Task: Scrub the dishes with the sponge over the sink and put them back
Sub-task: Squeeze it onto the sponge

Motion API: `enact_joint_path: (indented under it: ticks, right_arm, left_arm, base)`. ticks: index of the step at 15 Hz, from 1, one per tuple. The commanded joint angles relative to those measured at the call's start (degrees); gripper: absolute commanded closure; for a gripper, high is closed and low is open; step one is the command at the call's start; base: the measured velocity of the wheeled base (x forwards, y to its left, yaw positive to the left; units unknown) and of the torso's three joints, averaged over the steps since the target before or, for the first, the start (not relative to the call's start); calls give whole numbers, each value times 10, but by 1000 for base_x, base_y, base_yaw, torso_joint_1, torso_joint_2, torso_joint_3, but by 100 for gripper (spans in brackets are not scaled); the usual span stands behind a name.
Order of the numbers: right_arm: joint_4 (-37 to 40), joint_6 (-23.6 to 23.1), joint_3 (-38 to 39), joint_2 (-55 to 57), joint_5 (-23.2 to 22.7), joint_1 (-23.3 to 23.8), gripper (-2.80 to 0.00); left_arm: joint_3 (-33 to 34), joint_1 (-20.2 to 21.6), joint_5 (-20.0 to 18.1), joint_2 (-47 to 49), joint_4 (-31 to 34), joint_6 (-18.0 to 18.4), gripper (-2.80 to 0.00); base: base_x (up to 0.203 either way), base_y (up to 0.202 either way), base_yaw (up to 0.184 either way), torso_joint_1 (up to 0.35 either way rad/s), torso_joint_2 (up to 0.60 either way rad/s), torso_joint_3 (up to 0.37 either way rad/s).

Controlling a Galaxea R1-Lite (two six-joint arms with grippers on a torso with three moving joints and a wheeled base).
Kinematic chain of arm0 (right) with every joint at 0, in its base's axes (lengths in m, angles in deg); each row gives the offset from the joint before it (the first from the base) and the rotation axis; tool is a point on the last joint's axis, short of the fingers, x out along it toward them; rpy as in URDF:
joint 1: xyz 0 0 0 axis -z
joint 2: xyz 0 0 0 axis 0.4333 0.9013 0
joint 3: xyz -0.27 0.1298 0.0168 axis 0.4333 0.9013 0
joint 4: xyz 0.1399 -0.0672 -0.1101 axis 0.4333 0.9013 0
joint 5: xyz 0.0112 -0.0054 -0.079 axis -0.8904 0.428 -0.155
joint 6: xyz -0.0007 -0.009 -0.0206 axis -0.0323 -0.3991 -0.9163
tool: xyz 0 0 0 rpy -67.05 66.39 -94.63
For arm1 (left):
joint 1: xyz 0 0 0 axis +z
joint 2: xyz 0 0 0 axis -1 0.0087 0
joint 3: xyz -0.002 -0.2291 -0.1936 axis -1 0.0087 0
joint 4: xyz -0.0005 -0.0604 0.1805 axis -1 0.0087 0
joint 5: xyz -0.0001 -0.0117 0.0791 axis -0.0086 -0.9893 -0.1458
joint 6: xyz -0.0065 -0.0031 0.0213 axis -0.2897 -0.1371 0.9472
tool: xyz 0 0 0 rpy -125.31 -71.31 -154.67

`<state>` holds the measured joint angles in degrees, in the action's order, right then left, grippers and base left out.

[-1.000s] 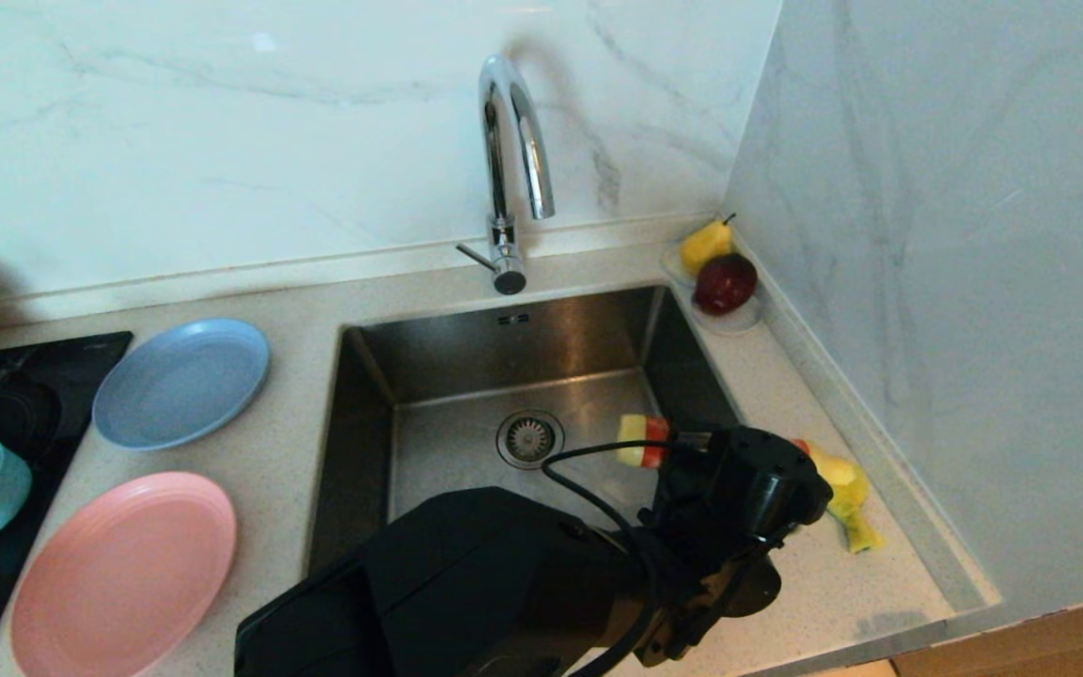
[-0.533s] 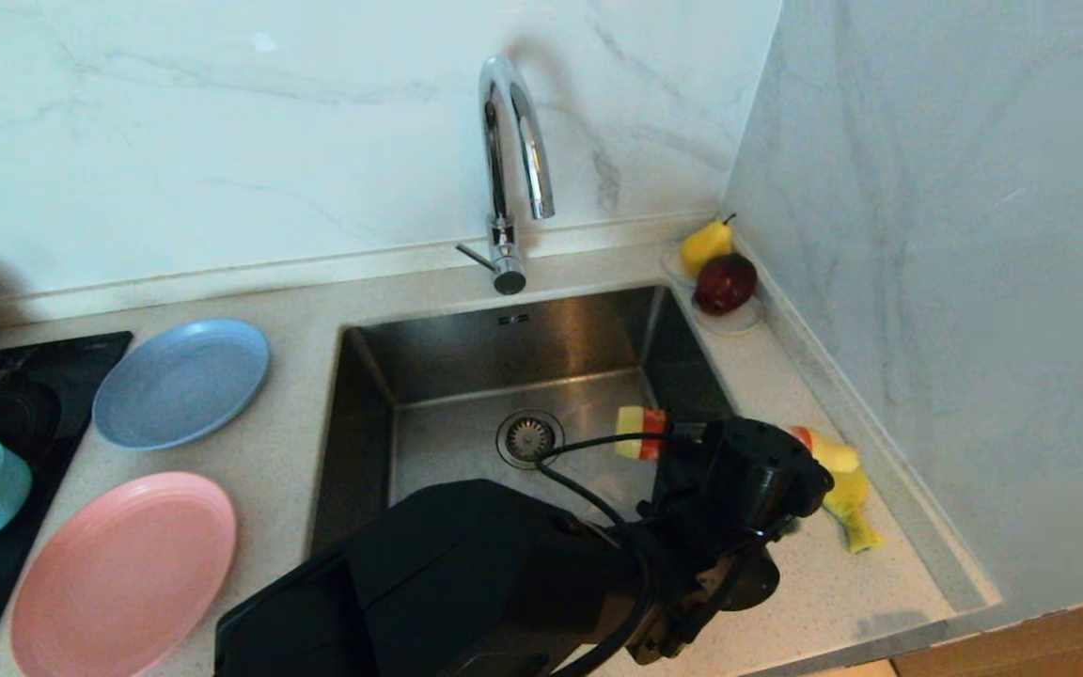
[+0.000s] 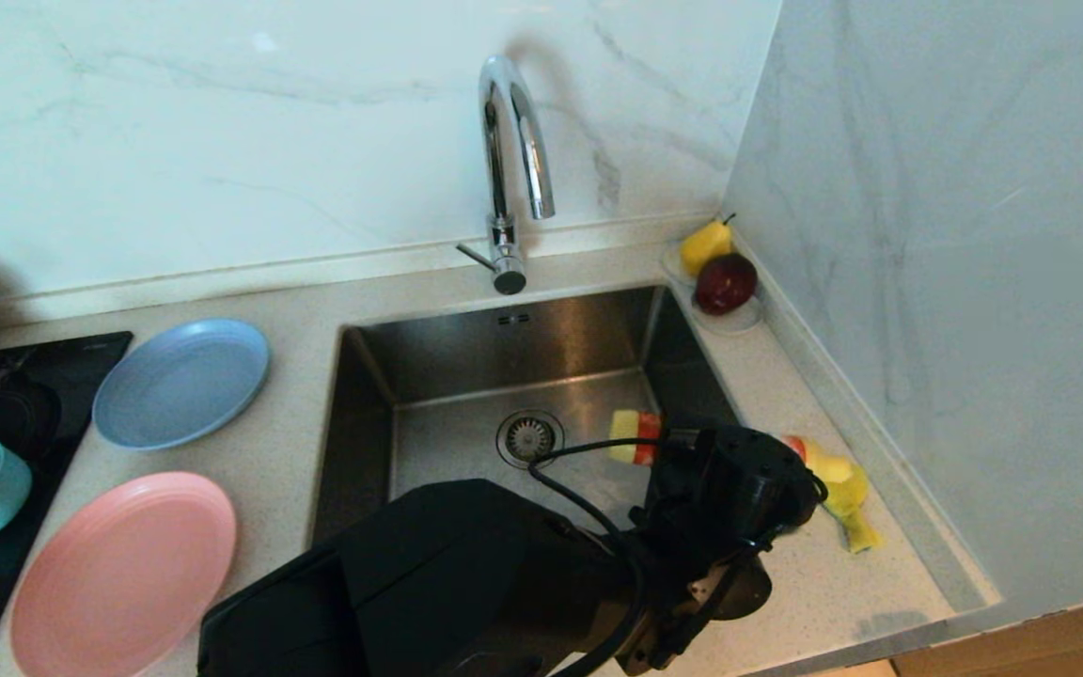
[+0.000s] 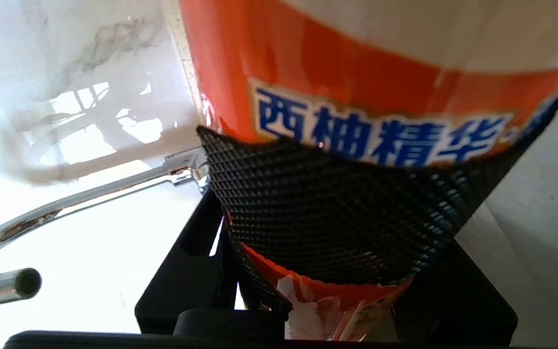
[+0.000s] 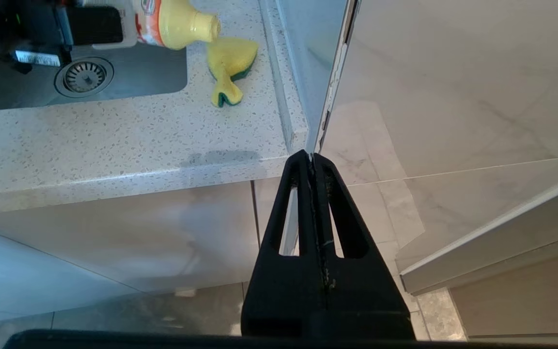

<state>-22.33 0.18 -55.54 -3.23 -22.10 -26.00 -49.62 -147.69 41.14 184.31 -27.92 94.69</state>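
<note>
Yellow sponge (image 3: 850,503) on counter, just beside left pincer (image 3: 720,451) gripping bottle (image 3: 634,437)

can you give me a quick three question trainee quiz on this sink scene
1. True or false: the left hand holds a detergent bottle lying sideways over the sink.
2. Where is the sponge? A) in the sink B) on the counter right of the sink C) on the pink plate
3. Fill in: the right hand is ____, parked above the counter edge.

Key: 1 true; 2 B; 3 shut
</note>
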Motion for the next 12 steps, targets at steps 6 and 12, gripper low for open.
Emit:
enact_joint_path:
  ticks: [6, 12]
  right_arm:
    - [0, 0, 0, 0, 0, 0, 0]
    - [0, 0, 0, 0, 0, 0, 0]
  left_arm:
    - [19, 0, 4, 6, -23, 6, 0]
    - [10, 0, 4, 10, -27, 13, 0]
  base:
    - [0, 0, 0, 0, 0, 0]
    - [0, 0, 0, 0, 0, 0]
